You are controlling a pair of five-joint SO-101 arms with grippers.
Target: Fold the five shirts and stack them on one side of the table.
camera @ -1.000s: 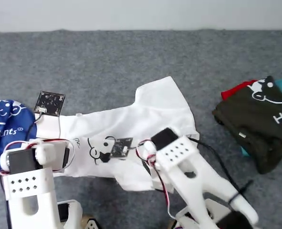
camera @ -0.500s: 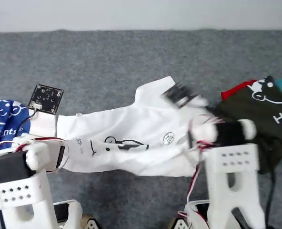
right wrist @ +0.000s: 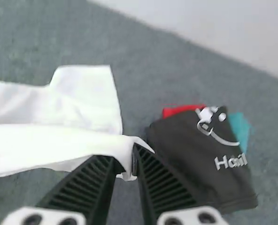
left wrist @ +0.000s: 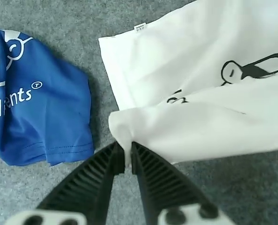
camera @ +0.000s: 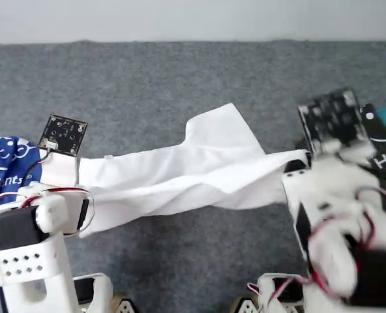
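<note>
A white shirt (camera: pixel 193 173) lies stretched across the middle of the grey table, its front half folded over. My left gripper (left wrist: pixel 126 161) is shut on the white shirt's (left wrist: pixel 200 89) corner beside the blue shirt (left wrist: pixel 31 117). My right gripper (right wrist: pixel 129 164) is shut on the opposite corner of the white shirt (right wrist: pixel 50 126), held up near the pile. The left arm (camera: pixel 33 235) stands at the table's left, the right arm (camera: pixel 340 208) at the right. A dark shirt (right wrist: pixel 204 154) tops the pile, with red (right wrist: pixel 181 111) and teal (right wrist: pixel 240 126) shirts under it.
The blue shirt (camera: pixel 7 169) lies crumpled at the table's left edge. The pile of folded shirts (camera: pixel 382 156) sits at the right edge. A pale wall (camera: pixel 193 19) runs behind the table's far edge.
My right gripper has swept from the middle to the right, pulling the white shirt's near edge taut and folding it over, so the printed figure is now hidden from above. The left arm rose slightly.
</note>
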